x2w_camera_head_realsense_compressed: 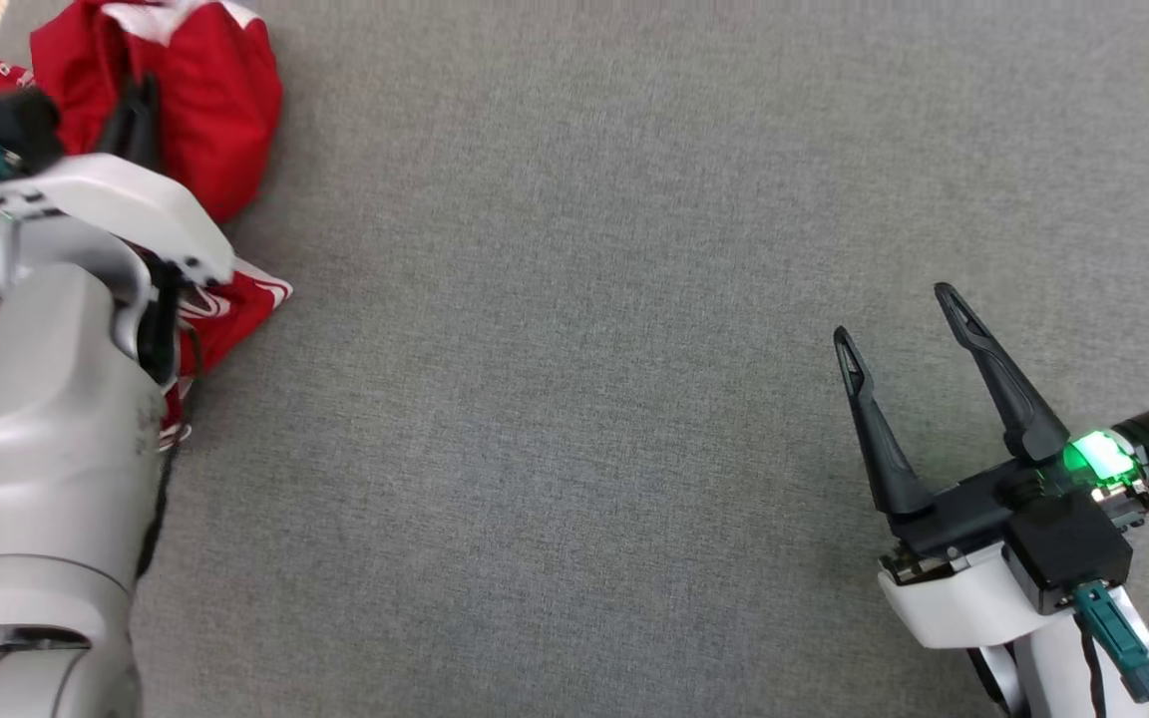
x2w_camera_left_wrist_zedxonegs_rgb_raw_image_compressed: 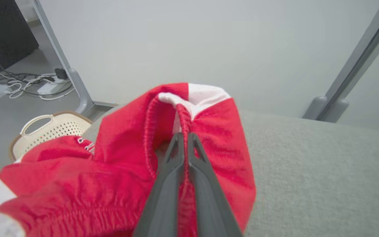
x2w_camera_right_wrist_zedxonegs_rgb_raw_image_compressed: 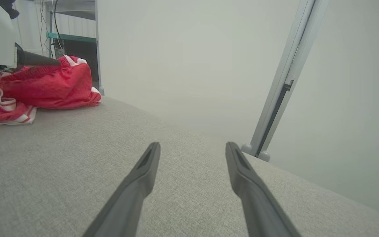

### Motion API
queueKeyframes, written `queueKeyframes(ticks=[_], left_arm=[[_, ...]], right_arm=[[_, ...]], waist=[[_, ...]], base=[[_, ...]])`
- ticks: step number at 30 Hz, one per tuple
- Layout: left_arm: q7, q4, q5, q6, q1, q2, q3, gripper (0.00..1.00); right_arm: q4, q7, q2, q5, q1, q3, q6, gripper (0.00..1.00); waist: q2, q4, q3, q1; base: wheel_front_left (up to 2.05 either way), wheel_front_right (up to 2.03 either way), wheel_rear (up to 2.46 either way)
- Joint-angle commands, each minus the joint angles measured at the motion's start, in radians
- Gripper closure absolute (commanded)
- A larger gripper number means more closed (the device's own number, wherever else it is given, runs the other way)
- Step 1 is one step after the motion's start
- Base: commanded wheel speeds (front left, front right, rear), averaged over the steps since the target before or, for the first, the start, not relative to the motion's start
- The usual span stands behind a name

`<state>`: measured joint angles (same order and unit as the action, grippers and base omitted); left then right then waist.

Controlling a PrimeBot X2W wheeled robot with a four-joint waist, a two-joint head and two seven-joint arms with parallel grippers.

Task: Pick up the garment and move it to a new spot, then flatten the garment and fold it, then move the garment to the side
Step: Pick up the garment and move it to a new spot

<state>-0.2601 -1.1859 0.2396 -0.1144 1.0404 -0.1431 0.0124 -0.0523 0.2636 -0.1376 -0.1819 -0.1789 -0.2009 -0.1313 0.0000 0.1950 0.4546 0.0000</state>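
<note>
grey fabric surface (x2w_camera_head_realsense_compressed: 574, 349) | cream basket (x2w_camera_left_wrist_zedxonegs_rgb_raw_image_compressed: 65, 126) | floor cables (x2w_camera_left_wrist_zedxonegs_rgb_raw_image_compressed: 18, 89) | metal post (x2w_camera_right_wrist_zedxonegs_rgb_raw_image_compressed: 281, 85)

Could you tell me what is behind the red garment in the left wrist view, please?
A cream basket stands behind the garment, with a pale wall beyond. The cloth covers the basket's lower part.

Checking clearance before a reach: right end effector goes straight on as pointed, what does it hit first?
Path looks free: the open right end effector points across bare grey surface; the red garment lies well to its left. Height unclear.
</note>
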Motion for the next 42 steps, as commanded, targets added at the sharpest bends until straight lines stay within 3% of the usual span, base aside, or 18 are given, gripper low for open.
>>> queueKeyframes(ticks=[1, 10, 15, 22, 28, 33, 37, 42], left_arm=[[-0.006, 0.051, 0.009, -0.007, 0.023, -0.022, -0.007, 1.0], [-0.006, 0.281, -0.012, -0.016, -0.011, -0.076, 0.043, 1.0], [0.012, 0.413, 0.016, -0.016, -0.022, -0.122, 0.118, 1.0], [0.121, 0.661, 0.084, -0.016, -0.062, -0.169, 0.203, 1.0], [0.202, 0.86, 0.116, -0.016, -0.12, -0.156, 0.269, 1.0], [0.242, 0.939, 0.108, -0.016, -0.178, -0.127, 0.348, 1.0], [0.237, 0.967, 0.125, -0.016, -0.253, -0.11, 0.439, 1.0], [0.204, 0.986, 0.197, -0.016, -0.412, -0.132, 0.59, 1.0]], right_arm=[[0.006, 0.002, 0.013, 0.013, -0.016, -0.001, 0.001, 0.0], [0.033, 0.002, 0.065, 0.043, -0.02, -0.007, 0.001, 0.0], [0.038, 0.002, 0.083, 0.085, -0.009, 0.0, 0.001, 0.0], [0.013, 0.002, 0.086, 0.165, -0.007, 0.002, 0.001, 0.0], [0.002, 0.002, 0.086, 0.203, -0.012, 0.023, 0.001, 0.0], [-0.017, 0.002, 0.086, 0.24, -0.027, 0.038, 0.001, 0.0], [-0.028, 0.002, 0.087, 0.25, -0.027, 0.053, 0.001, 0.0], [-0.034, 0.002, 0.086, 0.243, -0.016, 0.077, 0.001, 0.0]], waist=[[0.0, -0.009, -0.037, 0.0], [0.0, -0.059, -0.164, 0.0], [0.0, -0.138, -0.235, 0.0], [0.0, -0.276, -0.293, 0.0], [0.0, -0.378, -0.306, 0.0], [0.0, -0.442, -0.289, 0.0], [0.0, -0.463, -0.266, 0.0], [0.0, -0.457, -0.252, 0.0]], base=[[0.0, 0.0, 0.0], [0.0, 0.0, 0.0], [0.0, 0.0, 0.0], [0.0, 0.0, 0.0], [0.0, 0.0, 0.0], [0.0, 0.0, 0.0], [0.0, 0.0, 0.0], [0.0, 0.0, 0.0]])
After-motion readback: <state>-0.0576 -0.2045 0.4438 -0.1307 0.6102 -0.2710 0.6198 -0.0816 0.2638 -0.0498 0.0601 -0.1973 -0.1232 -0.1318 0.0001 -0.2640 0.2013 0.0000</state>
